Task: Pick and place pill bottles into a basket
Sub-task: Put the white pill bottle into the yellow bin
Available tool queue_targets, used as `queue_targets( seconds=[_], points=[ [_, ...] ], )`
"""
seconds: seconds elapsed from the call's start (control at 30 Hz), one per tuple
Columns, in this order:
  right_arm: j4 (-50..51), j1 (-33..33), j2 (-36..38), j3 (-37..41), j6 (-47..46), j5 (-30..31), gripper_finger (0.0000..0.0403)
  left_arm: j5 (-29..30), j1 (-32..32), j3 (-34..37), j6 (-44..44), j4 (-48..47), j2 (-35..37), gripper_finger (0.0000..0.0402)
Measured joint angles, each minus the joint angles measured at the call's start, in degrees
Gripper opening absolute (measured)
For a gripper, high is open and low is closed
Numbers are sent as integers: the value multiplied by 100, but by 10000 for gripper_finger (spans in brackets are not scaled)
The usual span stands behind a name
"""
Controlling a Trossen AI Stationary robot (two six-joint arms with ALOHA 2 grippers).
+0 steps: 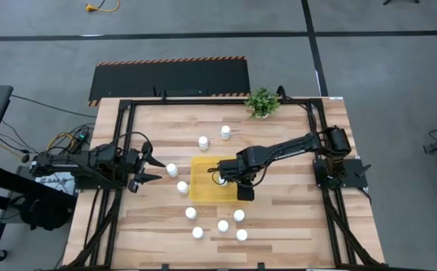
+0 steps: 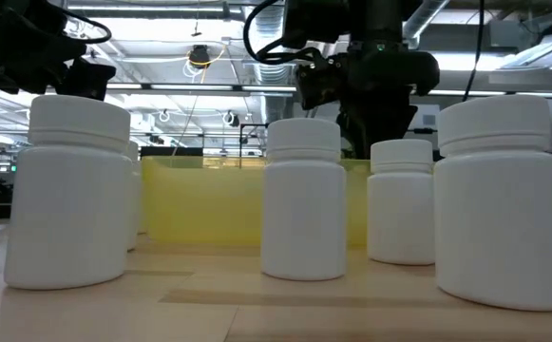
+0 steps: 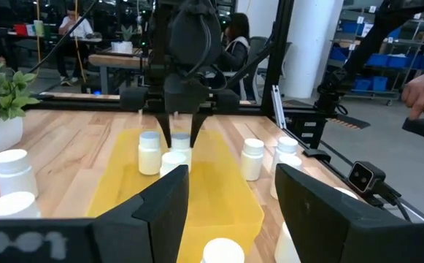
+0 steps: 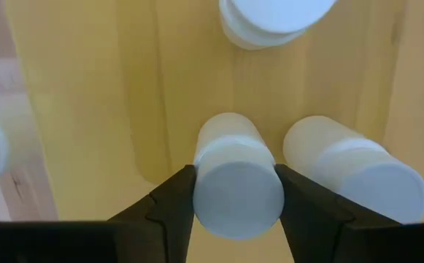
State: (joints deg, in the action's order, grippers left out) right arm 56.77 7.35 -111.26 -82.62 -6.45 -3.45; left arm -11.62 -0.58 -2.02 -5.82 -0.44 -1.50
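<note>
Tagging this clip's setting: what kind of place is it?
Probably a robotics lab in an industrial or warehouse-style space: exposed ceiling ducts and strip lights, blue storage bins on shelving, and people at workbenches beyond the wooden table.

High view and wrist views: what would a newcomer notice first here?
The yellow basket at the table's middle catches the eye, with the right gripper over it, fingers around a white bottle. More bottles stand scattered on the wood around it, and the left gripper waits, open, beside the basket.

Right tool [image 4: 237,193] downward, left tool [image 3: 230,197] parted.
</note>
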Motion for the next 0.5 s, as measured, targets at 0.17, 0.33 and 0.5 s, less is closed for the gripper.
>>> queue_targets(
  seconds=[0.17,0.33,0.5],
  points=[
    [4,11,-4,14,89,-38,198,-4,0,0,-1,-3,0,194],
    [20,11,-13,21,91,-36,221,-6,0,0,0,-5,0,194],
    [17,11,-13,21,93,-34,228,-6,0,0,0,-7,0,194]
  ],
)
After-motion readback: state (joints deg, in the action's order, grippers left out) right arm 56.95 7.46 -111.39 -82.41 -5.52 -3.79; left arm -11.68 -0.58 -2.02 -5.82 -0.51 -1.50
